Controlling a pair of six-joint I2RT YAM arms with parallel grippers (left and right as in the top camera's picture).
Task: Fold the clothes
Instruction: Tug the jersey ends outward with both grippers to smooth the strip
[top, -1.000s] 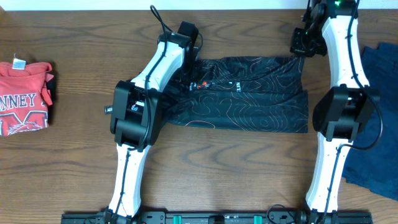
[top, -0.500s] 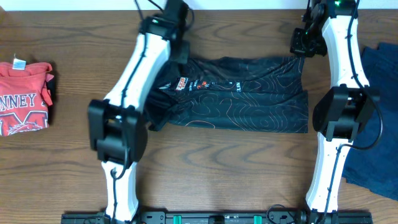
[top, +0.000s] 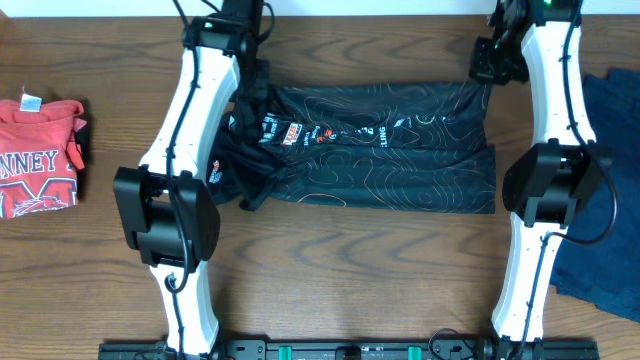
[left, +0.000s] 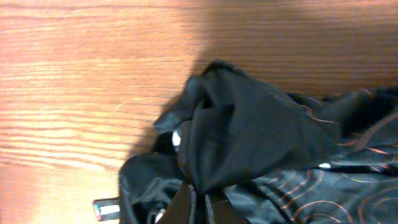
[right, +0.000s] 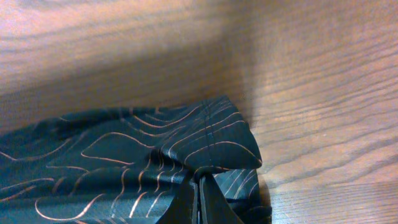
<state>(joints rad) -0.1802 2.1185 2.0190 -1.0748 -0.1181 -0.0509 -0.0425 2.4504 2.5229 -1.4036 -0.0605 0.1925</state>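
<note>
Pinching a bunched fold of the black jersey (left: 249, 130), the left gripper (left: 200, 198) is clenched, its fingertips meeting on the cloth at the bottom edge of the left wrist view. Fabric hangs from the grip in a dark fold, off the tabletop (top: 350, 270). The right gripper (right: 198, 194) is also clamped, grasping the jersey's far right corner at the stitched hem.

Position, from overhead: the jersey lies across the upper middle of the tabletop, stretched left to right between the two grippers. Its right half is lifted at the far corner. Its left end is gathered and rumpled under the left arm (top: 190, 120). The right arm (top: 555, 110) runs along the jersey's right edge.

Count:
- Arms: two, one gripper each.
- Garments: three. One black jersey, one red shirt (top: 38, 160), one blue cloth (top: 612, 150).
- Red shirt is folded, white lettering up, well apart at the far left edge.
- Blue cloth lies at the far right edge, partly out of view, just beyond the right arm.

View differences:
- Only the overhead shows the red shirt, the blue cloth and the logo row on the jersey.
- Left wrist alone shows a small label (left: 106, 209) at the jersey's edge.
- Right wrist alone shows the hem stitching close up.
</note>
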